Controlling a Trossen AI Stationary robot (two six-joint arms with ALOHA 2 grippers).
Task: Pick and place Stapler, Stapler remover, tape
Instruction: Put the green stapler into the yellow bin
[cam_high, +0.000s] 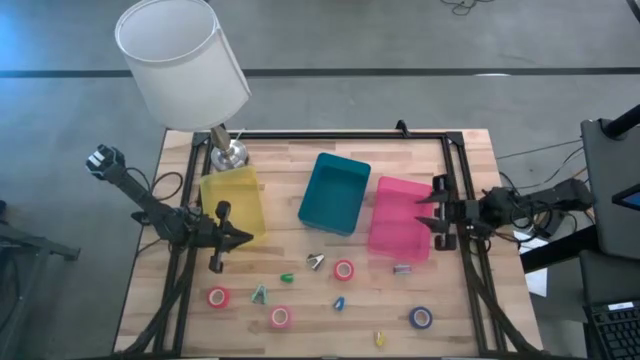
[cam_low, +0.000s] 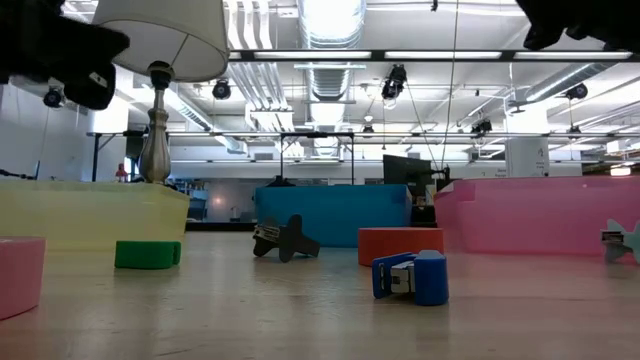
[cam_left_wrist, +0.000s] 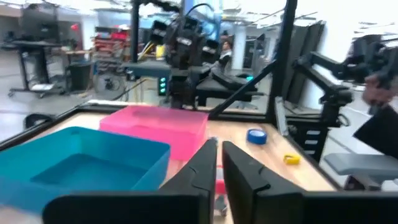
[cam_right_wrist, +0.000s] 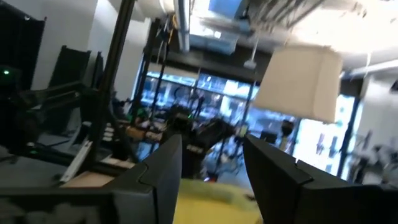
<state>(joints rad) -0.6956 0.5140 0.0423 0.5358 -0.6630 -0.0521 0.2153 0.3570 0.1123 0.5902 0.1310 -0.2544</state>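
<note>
From above, the small pieces on the pale wooden plank tabletop (cam_high: 300, 160) include clips and rolls of tape. Four ring-shaped tape rolls (cam_high: 344, 270) lie toward six o'clock. Left gripper (cam_high: 240, 238) fingers nearly closed, empty; right gripper (cam_high: 425, 211) fingers spread, empty.

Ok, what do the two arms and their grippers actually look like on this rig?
Both arms are dark, near-black jointed linkages with black cables trailing from them. The left gripper ends in two slim, tapered black fingers. The right gripper has the same slim, tapered dark fingers. No markings or labels are readable on either.
</note>
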